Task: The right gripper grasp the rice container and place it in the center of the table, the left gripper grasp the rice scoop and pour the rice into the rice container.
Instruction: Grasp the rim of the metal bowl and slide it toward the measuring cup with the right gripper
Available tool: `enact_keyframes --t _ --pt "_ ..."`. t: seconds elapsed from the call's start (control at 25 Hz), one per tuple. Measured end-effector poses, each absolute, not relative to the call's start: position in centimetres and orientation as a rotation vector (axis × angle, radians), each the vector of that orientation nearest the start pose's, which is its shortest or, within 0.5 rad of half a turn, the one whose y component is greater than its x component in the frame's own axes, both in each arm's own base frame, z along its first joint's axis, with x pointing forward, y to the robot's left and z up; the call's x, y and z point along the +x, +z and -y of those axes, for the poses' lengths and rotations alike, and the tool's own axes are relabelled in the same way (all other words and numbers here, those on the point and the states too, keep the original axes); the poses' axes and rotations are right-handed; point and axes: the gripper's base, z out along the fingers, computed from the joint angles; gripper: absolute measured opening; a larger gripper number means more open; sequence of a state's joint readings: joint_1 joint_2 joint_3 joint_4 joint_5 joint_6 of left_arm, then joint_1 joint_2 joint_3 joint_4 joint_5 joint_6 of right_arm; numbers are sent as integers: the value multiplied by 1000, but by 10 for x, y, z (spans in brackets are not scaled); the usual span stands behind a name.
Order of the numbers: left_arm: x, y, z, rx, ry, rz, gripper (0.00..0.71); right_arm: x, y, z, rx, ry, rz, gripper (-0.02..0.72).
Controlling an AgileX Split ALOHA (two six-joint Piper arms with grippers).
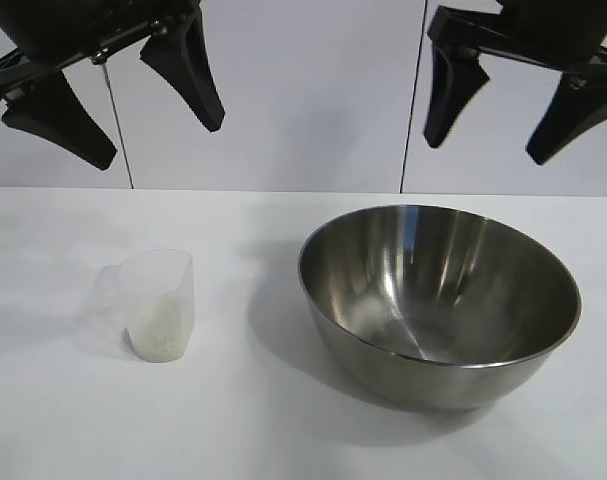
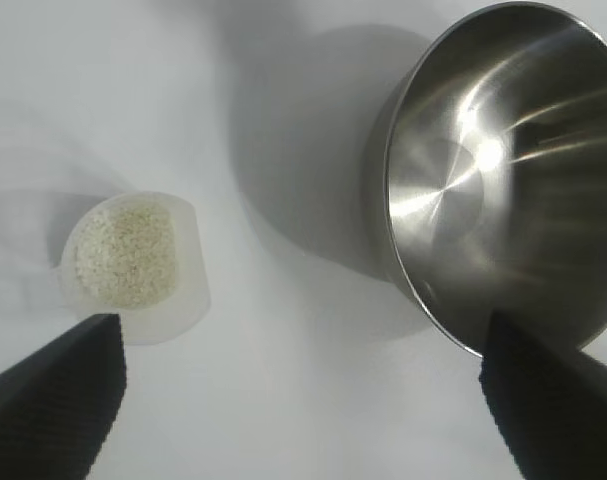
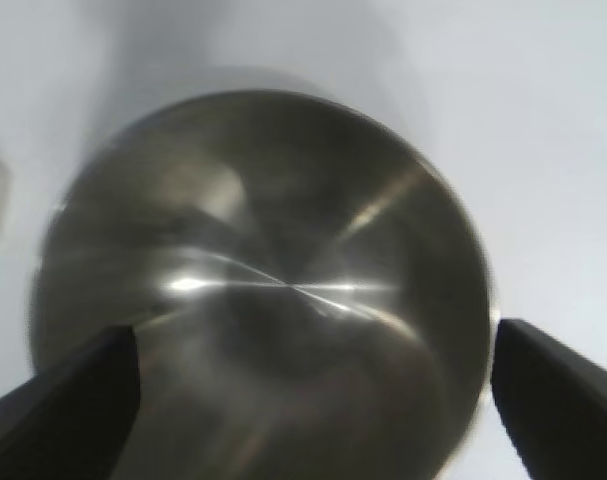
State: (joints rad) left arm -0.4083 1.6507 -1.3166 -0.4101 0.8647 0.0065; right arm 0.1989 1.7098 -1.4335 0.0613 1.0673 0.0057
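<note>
Table: a plain white top carried both vessels, which stood apart from each other.
Rice container: the large shiny steel bowl stood upright on the table, right of centre in the exterior view, its inside bare of grains.
Rice scoop: the small translucent cup stood upright to the left of the bowl, well clear of it.
Rice: whitish grains lay in the bottom of the scoop.
Left gripper: it hung in the air above the scoop, its fingers spread wide, touching nothing.
Right gripper: it hung in the air above the bowl, its fingers likewise wide apart, holding nothing; its wrist view looked straight down into the bowl.
</note>
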Motion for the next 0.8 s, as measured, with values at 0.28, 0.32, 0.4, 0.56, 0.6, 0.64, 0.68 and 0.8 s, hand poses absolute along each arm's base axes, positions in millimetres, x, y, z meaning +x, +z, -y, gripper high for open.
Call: enact_keyframes --t 0.28,0.32,0.4,0.56,0.6,0.64,0.68,0.8 --pt "313 286 165 287 -625 -2664 694 338 243 -61 -178 94 -2858 645" --pt "313 286 165 286 -625 -2663 694 336 235 -60 -163 105 -2858 636" --pt "313 286 165 286 -625 -2663 694 330 218 -59 -146 119 -2855 623" --pt "314 287 165 284 -625 -2657 694 321 196 -60 -103 154 -2851 620" --pt "314 287 165 283 -625 -2655 694 320 193 -60 -96 159 -2845 620" --pt "314 287 165 282 -625 -2654 694 320 190 -60 -91 162 -2848 620" --pt "314 287 165 282 -625 -2653 694 320 187 -60 -88 163 -2852 620" --pt "314 287 165 282 -625 -2653 694 324 172 -61 -76 166 -2883 618"
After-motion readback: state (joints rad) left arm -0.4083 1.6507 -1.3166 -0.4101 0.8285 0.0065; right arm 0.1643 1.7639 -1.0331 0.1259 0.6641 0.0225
